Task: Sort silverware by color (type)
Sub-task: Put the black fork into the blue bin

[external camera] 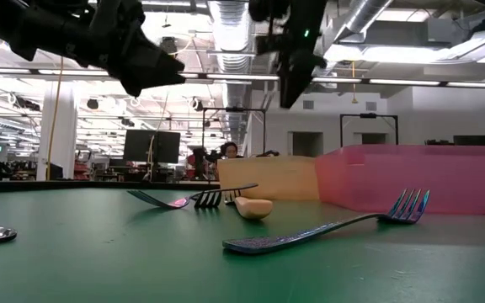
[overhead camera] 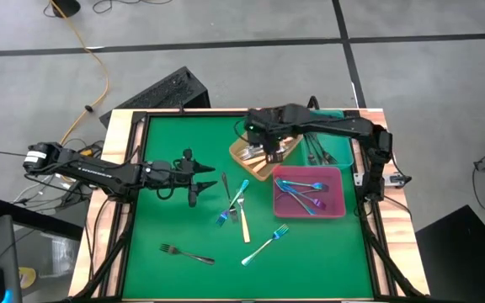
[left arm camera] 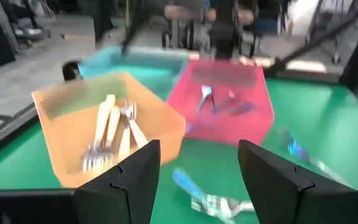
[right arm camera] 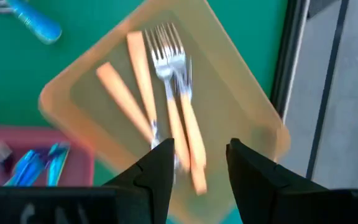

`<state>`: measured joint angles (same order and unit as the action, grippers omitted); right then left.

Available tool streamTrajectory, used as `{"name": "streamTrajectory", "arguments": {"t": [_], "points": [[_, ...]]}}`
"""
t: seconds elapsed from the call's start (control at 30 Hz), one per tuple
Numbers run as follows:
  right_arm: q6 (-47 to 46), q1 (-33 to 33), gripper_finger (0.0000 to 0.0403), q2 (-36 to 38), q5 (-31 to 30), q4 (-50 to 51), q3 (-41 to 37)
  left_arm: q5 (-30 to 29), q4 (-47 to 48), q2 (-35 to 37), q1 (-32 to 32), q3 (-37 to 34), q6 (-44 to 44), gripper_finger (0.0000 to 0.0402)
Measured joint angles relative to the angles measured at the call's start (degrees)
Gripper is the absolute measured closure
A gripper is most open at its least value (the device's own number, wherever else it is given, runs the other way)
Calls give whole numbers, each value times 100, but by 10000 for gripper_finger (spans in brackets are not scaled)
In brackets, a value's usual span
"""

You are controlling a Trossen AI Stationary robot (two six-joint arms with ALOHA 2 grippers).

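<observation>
While the right gripper (overhead camera: 272, 154) hangs spread and empty over the orange tray (overhead camera: 244, 157), swinging away low could clip its wall; left gripper (overhead camera: 199, 178) waits spread.

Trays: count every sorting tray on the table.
3. The orange tray sits under the right end effector, the pink tray is beside it, nearer the front, and the teal tray lies against the right edge, partly hidden by the right arm.
</observation>
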<state>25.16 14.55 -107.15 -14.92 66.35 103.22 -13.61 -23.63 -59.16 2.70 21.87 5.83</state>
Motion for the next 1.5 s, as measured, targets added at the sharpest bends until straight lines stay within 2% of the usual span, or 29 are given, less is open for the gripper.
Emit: {"name": "streamTrajectory", "arguments": {"t": [0.2,0.3,0.4,0.57,0.77,0.93,1.07,1.3,1.5], "points": [[-483,-62,234,0,9,1573,1211,706,699,-4,-2,0,-518,200],[-652,-132,234,6,257,2096,1713,908,743,-106,-2,0,-627,200],[-715,-284,234,5,690,2370,2152,1092,897,-372,-23,128,-738,200],[-690,-688,234,245,1095,2366,2599,1087,1767,-1202,-28,876,-1360,200],[-1060,-1198,234,780,1082,2364,2630,1087,3025,-2360,-39,1888,-2737,200],[-1607,-1687,234,1192,1069,2366,2630,1433,3444,-3168,-197,2492,-3628,200],[-1859,-2069,234,1385,989,2370,2625,1826,3749,-3641,-465,2928,-3985,200],[-2118,-2573,234,1504,723,2366,2627,2239,4401,-3939,-859,3525,-4261,201],[-2135,-2772,234,1497,721,2366,2625,2357,4645,-3941,-875,3569,-4713,201]]}}
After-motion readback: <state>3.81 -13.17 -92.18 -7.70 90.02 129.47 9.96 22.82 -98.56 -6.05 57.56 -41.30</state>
